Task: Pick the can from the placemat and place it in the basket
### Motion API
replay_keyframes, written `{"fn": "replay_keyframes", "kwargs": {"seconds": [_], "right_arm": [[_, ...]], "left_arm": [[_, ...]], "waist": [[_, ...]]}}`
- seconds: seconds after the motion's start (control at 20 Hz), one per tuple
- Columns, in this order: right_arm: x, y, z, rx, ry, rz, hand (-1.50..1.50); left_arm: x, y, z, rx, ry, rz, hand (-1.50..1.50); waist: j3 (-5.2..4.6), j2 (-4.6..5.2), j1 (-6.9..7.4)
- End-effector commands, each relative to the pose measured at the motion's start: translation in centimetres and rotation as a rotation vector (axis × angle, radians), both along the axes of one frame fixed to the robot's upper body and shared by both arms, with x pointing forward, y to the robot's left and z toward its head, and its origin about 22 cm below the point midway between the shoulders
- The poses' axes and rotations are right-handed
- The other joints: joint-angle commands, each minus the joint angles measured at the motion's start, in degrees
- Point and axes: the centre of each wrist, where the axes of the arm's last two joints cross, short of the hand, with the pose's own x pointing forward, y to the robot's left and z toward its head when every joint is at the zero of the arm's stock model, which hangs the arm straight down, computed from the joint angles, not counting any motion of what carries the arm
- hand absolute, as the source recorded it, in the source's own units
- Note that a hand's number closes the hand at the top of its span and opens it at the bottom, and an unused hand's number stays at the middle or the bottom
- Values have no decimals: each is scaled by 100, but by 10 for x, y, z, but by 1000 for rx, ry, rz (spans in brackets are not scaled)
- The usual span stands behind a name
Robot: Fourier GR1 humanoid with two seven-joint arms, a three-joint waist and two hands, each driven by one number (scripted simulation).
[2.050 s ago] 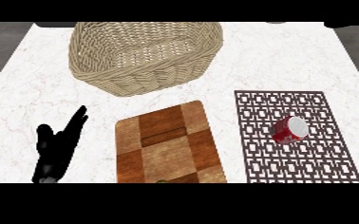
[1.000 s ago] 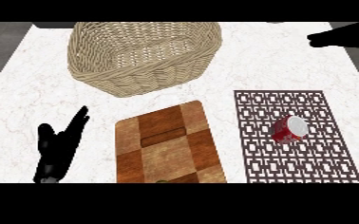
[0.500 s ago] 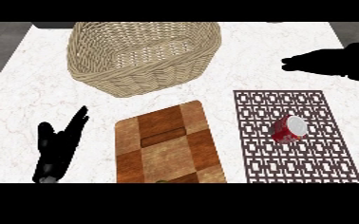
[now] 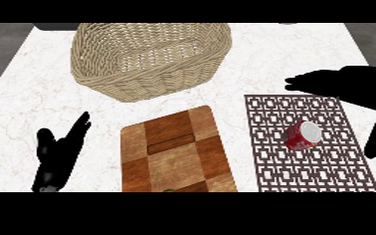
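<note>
Bench (image 4: 29,87): white marble top, everything sits on this, pretty roomy.

Can (image 4: 303,135): red with a white end, lying on its side on the placemat, roughly at the mat's middle. The white end points up toward roughly 1 o'clock. Nothing is touching it.

Placemat (image 4: 323,172): dark brown lattice thing, down at about 4 o'clock on the bench, flat, its right edge runs close to the picture's edge.

Basket (image 4: 150,59): big wicker one up at 11 to 12 o'clock, tipped a little so you look right into the open mouth. Looks like nothing in it from where I'm standing. Well apart from the can.

Cutting board (image 4: 178,154): wooden, checker pattern of light and dark squares, sits at 6 o'clock between the left hand and the placemat, just beside the mat's left edge but not touching it as far as I can see.

Right hand (image 4: 323,82): comes in from 3 o'clock, fingers stretched out flat and pointing toward 9 o'clock, so apart and holding nothing. It hangs right over the top edge of the placemat, at 12 o'clock from the can, with a clear gap between them.

Left hand (image 4: 60,152): parked down at 8 o'clock near the lower edge, fingers straight and pointing up toward 1 o'clock, spread apart, nothing in it. Resting there beside the cutting board.
</note>
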Motion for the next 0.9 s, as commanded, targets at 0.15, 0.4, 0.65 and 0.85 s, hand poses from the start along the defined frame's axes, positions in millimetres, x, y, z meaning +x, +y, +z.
{"fn": "replay_keyframes", "kwargs": {"seconds": [0.15,0.4,0.65,0.85], "right_arm": [[-2,6,-31,9,2,38,-150],[3,-5,-55,26,-5,13,-150],[1,7,-73,38,9,24,-150],[9,16,-82,42,-9,29,-150]], "left_arm": [[-3,-9,-25,-8,110,35,0],[-17,-6,-26,-12,116,24,0],[-11,-7,-32,-15,109,21,0],[-8,-15,-21,-19,112,23,0]], "waist": [[-76,46,-39],[-74,48,-4],[-77,46,-44],[-74,47,5]]}}
